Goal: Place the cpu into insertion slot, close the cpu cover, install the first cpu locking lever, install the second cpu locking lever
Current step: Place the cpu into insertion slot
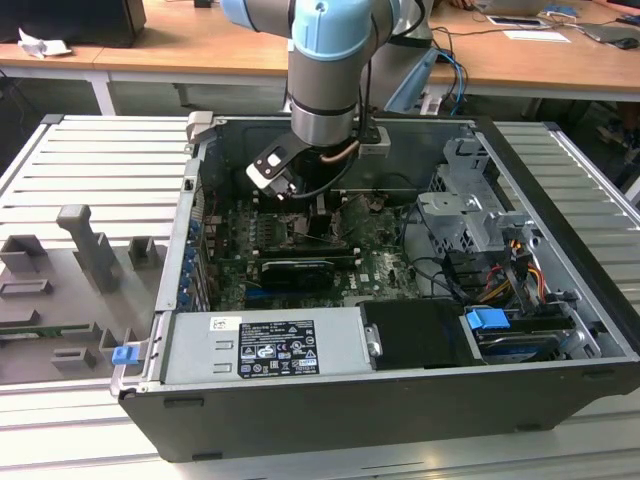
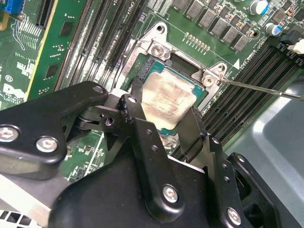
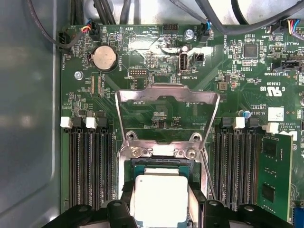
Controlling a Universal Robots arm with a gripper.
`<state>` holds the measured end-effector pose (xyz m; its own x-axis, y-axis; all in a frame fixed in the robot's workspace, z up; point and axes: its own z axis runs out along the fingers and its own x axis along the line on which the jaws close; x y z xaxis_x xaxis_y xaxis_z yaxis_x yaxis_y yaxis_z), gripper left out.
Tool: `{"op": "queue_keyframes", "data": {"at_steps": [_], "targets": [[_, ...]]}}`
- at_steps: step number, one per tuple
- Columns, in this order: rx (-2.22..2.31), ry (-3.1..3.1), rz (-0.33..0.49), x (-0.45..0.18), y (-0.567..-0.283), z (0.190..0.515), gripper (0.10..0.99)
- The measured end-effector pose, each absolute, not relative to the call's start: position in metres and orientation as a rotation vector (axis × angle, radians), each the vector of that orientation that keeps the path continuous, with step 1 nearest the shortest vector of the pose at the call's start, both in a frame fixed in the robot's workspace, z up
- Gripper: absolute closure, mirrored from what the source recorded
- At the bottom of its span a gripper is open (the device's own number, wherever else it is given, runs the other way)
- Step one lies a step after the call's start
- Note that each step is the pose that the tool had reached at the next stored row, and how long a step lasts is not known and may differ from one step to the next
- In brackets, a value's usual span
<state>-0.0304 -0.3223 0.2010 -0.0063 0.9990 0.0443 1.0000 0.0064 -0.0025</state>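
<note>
Down inside the open computer case [image 1: 350,425], which lies on its side on a ribbed metal table [image 1: 90,160], the arm [image 1: 325,90] reaches onto the green motherboard [image 1: 385,262] toward the case's far wall. In both wrist views the gripper [image 2: 164,107] has its two black fingers [image 2: 136,97] drawn in against opposite edges of the cpu [image 2: 170,99], pinching the chip between them. The cpu's pale metal top faces up and sits squarely over the insertion slot [image 3: 161,165]; whether it is fully seated or held just above the socket I cannot tell. The cpu cover [image 3: 166,93] is raised and swung back, away from the gripper, on its hinge along the slot's edge, so that bare board shows through its square window. A thin wire locking lever [image 3: 207,178] runs just beside the slot, and in the second wrist view it juts free from the socket's corner [image 2: 266,89], not latched down. Rows of long black memory slots [image 3: 92,166] flank the socket on both sides, and a round coin battery [image 3: 104,58] sits on the board beyond the cover. In the exterior view a grey power supply [image 1: 260,345] with a label fills the near part of the case toward the exterior view's left, a long black card [image 1: 297,272] lies on the board between it and the gripper, and a metal drive cage [image 1: 470,215] stands at the exterior view's right. A grey tray [image 1: 80,260] of moulded holders rests on the table right beside the case at the exterior view's left.
</note>
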Motion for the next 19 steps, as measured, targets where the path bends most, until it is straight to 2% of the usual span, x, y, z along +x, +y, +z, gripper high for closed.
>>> {"op": "queue_keyframes", "data": {"at_steps": [12, 13, 14, 19], "targets": [[-2.191, -2.205, -0.046, -0.0293, -0.3223, 0.1992, 0.553], [-2.191, -2.205, -0.047, -0.0292, -0.3222, 0.1990, 0.537], [-2.191, -2.205, -0.045, -0.0293, -0.3223, 0.1992, 0.475], [-2.192, -2.205, -0.044, -0.0293, -0.3204, 0.1998, 0.475]]}}
